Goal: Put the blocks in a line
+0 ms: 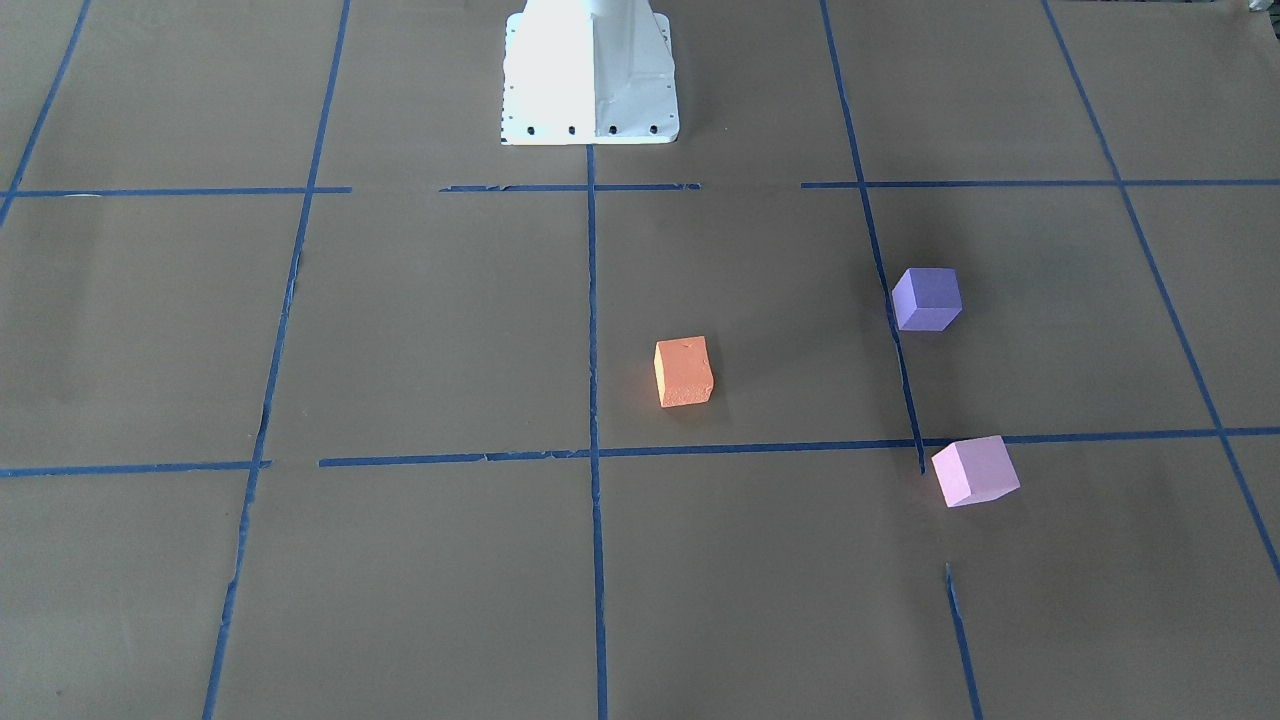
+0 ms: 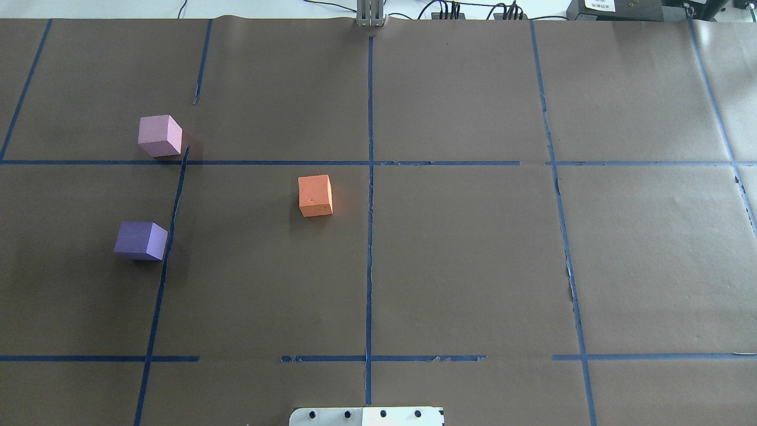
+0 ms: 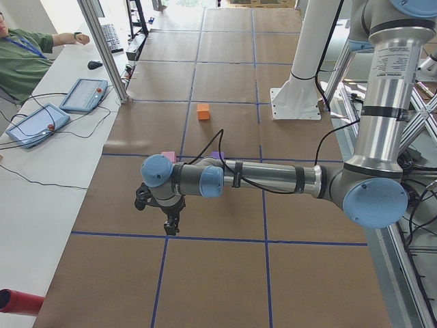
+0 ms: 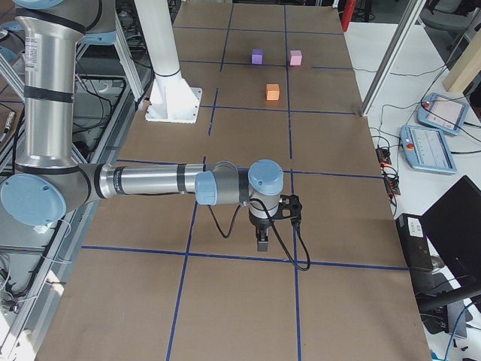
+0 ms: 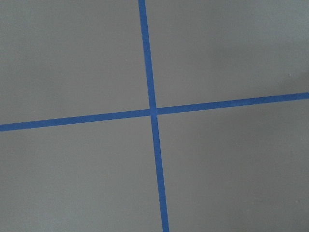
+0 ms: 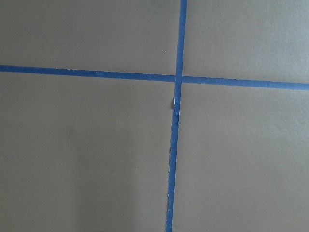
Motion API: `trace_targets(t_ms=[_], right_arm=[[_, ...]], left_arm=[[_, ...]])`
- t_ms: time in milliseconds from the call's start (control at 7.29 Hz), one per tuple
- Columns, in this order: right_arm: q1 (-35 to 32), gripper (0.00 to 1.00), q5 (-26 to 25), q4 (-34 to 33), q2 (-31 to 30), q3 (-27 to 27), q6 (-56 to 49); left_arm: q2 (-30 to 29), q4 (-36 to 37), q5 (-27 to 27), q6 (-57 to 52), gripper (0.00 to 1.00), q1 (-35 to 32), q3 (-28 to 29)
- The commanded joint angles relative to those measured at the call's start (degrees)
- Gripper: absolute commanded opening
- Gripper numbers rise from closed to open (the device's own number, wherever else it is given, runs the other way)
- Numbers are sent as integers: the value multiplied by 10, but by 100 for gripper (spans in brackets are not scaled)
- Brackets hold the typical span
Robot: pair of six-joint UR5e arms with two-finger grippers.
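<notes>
Three blocks lie apart on the brown table, on my left half. The orange block [image 2: 315, 195] [image 1: 684, 371] sits near the centre line. The violet-purple block [image 2: 142, 240] [image 1: 927, 298] is further left and nearer my base. The pale pink block [image 2: 159, 135] [image 1: 975, 470] is beyond it. My left gripper [image 3: 171, 222] and right gripper [image 4: 261, 241] show only in the side views, hanging well above the table's ends, far from the blocks. I cannot tell whether they are open or shut. Both wrist views show only paper and a tape cross [image 5: 152, 111] [image 6: 177, 78].
Blue tape lines [image 2: 369, 177] mark a grid on the brown paper. My white base plate [image 1: 590, 80] stands at the table's near edge. Teach pendants [image 3: 85, 94] [image 4: 427, 147] and a seated operator [image 3: 24, 58] are on the far side table.
</notes>
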State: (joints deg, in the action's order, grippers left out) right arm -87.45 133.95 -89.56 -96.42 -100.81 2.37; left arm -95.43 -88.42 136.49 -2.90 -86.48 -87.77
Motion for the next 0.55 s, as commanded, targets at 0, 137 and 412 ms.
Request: trace_targets(t_ms=[0, 137, 412], right_arm=[[0, 100, 0, 0, 0, 0, 0], [0, 100, 0, 0, 0, 0, 0], [0, 100, 0, 0, 0, -1, 0]], left_arm=[[-2, 0, 3, 1, 100, 0, -9], [-16, -1, 4, 1, 100, 1, -10], [-99, 1, 4, 1, 100, 40, -20]])
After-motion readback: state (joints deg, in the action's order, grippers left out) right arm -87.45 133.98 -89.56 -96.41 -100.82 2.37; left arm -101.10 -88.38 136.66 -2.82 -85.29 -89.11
